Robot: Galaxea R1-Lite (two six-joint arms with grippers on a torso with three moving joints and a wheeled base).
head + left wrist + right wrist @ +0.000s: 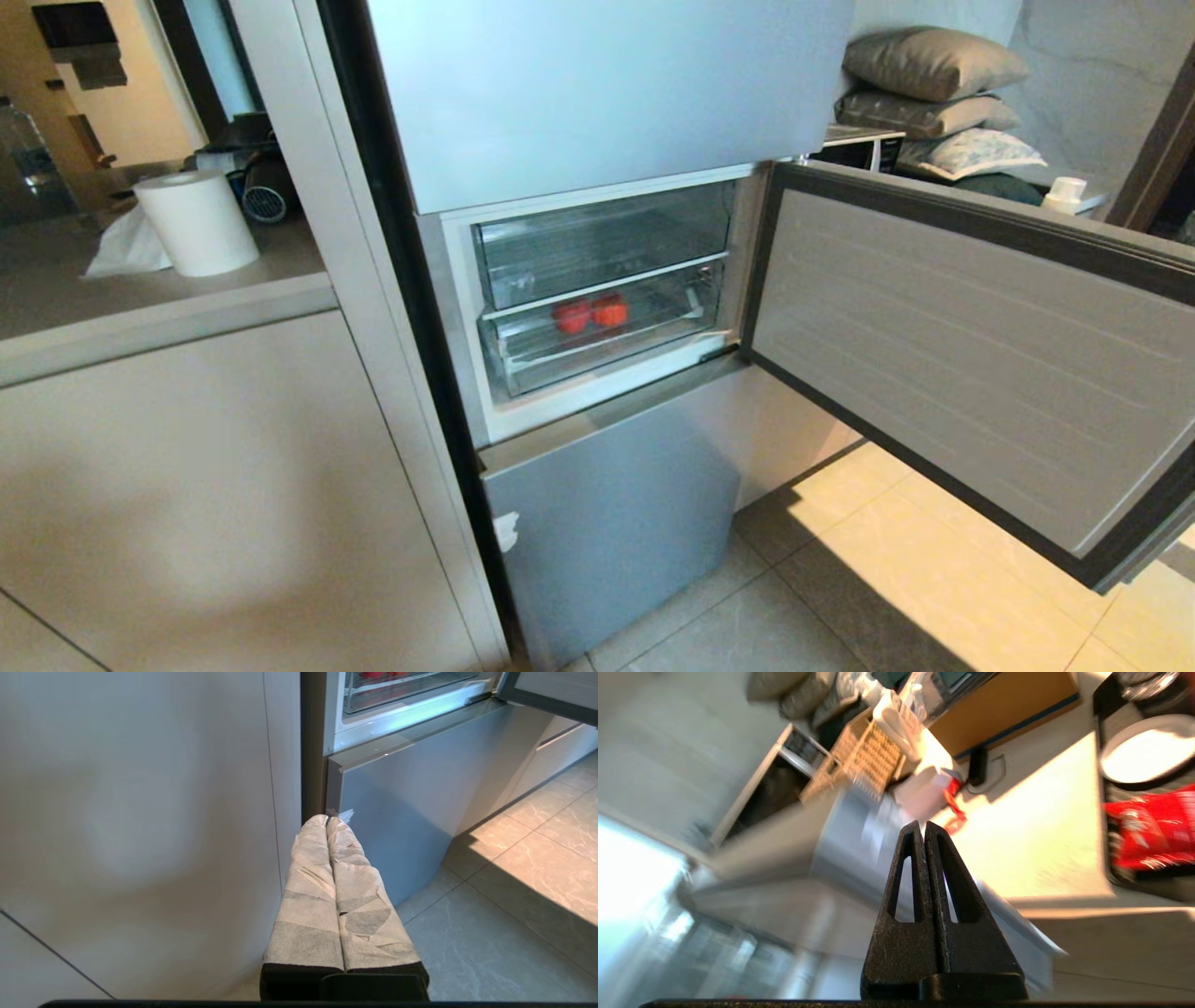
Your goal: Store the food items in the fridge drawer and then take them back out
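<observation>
While two round red-orange tomatoes (590, 315) sit in the clear plastic drawer (607, 350), light, likely squashable, grip gently across the middle; right gripper (924, 826) pressed together, empty.

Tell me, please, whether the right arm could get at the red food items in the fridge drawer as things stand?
Probably not directly. The fridge door stands open, but the red food items sit behind the clear front of the pushed-in fridge drawer, and the right tool is shut and out of the head view.

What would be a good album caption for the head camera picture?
Fridge door swung open, two red food items resting inside the lower clear fridge drawer.
</observation>
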